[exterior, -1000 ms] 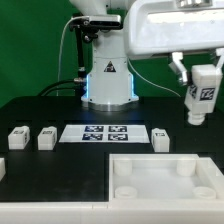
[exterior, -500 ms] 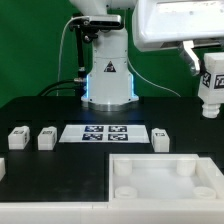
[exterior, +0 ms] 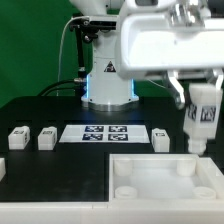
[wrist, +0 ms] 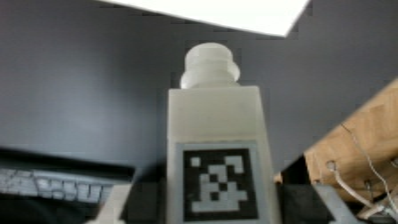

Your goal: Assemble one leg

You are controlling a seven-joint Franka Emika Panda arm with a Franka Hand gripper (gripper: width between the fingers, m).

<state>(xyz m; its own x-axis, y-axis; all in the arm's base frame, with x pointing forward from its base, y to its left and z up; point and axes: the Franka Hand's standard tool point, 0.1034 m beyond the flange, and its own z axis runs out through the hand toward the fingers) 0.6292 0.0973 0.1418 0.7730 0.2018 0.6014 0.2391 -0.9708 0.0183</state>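
The leg (exterior: 203, 112) is coloured white and is marked with a black-and-white square tag (wrist: 217, 186). The tray (exterior: 150, 158) is white too; the counter (exterior: 50, 175) is black. The marker board (exterior: 108, 133) is patterned in black-and-white squares. The backdrop (exterior: 30, 50) is green.

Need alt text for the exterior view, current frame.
The end effector holds a white leg upright over the tray's far edge, at the exterior view's right. Other legs sit near the marker board on the black table.

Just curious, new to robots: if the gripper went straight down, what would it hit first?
The leg in the gripper would probably touch the white tray first, though depth is unclear.
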